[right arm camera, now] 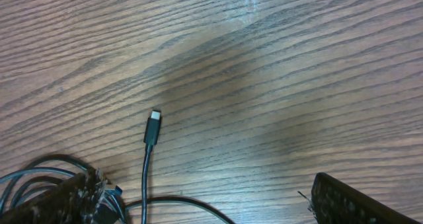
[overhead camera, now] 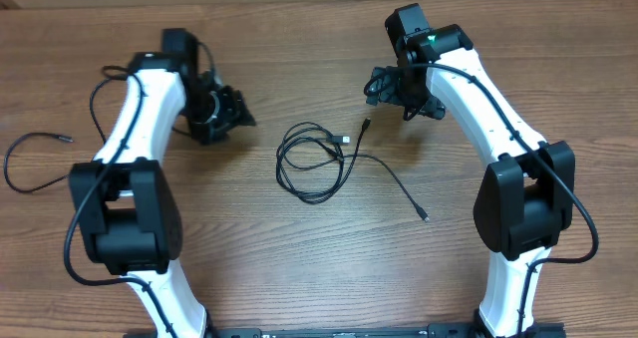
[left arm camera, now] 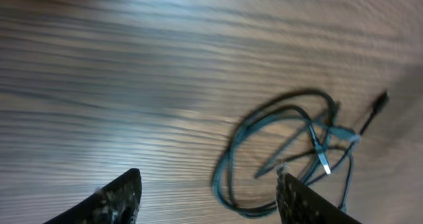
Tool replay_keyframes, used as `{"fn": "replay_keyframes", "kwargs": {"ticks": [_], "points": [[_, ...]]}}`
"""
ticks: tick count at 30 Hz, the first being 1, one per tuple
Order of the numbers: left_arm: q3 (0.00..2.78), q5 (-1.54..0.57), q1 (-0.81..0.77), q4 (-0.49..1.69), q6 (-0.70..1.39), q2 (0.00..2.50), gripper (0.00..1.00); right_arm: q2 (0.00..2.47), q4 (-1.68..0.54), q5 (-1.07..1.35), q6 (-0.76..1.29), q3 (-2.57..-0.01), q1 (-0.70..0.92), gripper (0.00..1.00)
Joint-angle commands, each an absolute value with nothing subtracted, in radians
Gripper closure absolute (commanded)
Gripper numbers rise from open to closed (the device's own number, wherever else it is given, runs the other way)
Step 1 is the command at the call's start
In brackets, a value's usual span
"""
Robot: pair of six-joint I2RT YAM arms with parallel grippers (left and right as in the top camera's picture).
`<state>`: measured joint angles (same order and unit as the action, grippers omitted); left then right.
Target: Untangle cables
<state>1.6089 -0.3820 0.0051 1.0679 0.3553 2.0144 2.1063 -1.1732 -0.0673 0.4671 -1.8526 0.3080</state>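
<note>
Left hand [overhead camera: 242, 115] part open, empty — tilted toward the cables [left arm camera: 317, 131]

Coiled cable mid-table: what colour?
The coiled cable is black, with a silver plug end; the overhead view shows it best.

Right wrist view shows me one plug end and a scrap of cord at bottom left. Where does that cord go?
Observer: From that plug it runs down to a loose coil in the middle of the table. I cannot trace it through the overlap.
Operator: Any other free ends?
Observer: A tail leaves the coil toward the right arm's side of the table and ends in a second plug.
Operator: Is the left arm holding anything?
Observer: No. The left arm has its jaws open and empty, left of the coil and clear of it.
</note>
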Motion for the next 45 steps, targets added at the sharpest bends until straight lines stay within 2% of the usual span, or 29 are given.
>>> {"fn": "replay_keyframes", "kwargs": {"ticks": [1, 10, 11, 13, 14, 21, 26, 28, 30, 34, 35, 36, 37, 40, 45], "points": [[1.594, -0.381, -0.064, 1.054, 0.337, 2.022, 0.39, 2.104, -1.171, -0.078, 0.467, -1.850, 0.306, 0.00], [1.532, -0.116, -0.279, 1.008, 0.344, 2.022, 0.42, 2.104, -1.171, -0.078, 0.467, -1.850, 0.306, 0.00], [1.520, -0.106, -0.301, 0.995, 0.344, 2.022, 0.46, 2.104, -1.171, -0.078, 0.467, -1.850, 0.306, 0.00], [1.493, -0.073, -0.346, 0.975, 0.345, 2.022, 0.67, 2.104, -1.171, -0.078, 0.467, -1.850, 0.306, 0.00], [1.476, -0.045, -0.371, 0.962, 0.345, 2.022, 0.69, 2.104, -1.171, -0.078, 0.467, -1.850, 0.306, 0.00], [1.378, 0.071, -0.427, 0.870, 0.364, 2.022, 0.62, 2.104, -1.171, -0.078, 0.467, -1.850, 0.306, 0.00], [1.376, 0.070, -0.407, 0.805, 0.374, 2.022, 0.49, 2.104, -1.171, -0.078, 0.467, -1.850, 0.306, 0.00], [1.379, 0.069, -0.390, 0.779, 0.391, 2.022, 0.50, 2.104, -1.171, -0.078, 0.467, -1.850, 0.306, 0.00], [1.379, 0.047, -0.379, 0.766, 0.435, 2.022, 0.66, 2.104, -1.171, -0.078, 0.467, -1.850, 0.306, 0.00], [1.378, 0.025, -0.379, 0.766, 0.442, 2.022, 0.73, 2.104, -1.171, -0.078, 0.467, -1.850, 0.306, 0.00], [1.378, 0.024, -0.379, 0.767, 0.442, 2.022, 0.79, 2.104, -1.171, -0.078, 0.467, -1.850, 0.306, 0.00], [1.378, 0.017, -0.380, 0.769, 0.442, 2.022, 0.91, 2.104, -1.171, -0.078, 0.467, -1.850, 0.306, 0.00], [1.378, 0.001, -0.379, 0.771, 0.441, 2.022, 0.96, 2.104, -1.171, -0.078, 0.467, -1.850, 0.306, 0.00], [1.412, -0.025, -0.379, 0.816, 0.431, 2.017, 0.96, 2.104, -1.171, -0.078, 0.467, -1.850, 0.306, 0.00], [1.668, -0.062, -0.379, 1.055, 0.383, 1.978, 0.96, 2.104, -1.171, -0.078, 0.467, -1.850, 0.306, 0.00]]}}
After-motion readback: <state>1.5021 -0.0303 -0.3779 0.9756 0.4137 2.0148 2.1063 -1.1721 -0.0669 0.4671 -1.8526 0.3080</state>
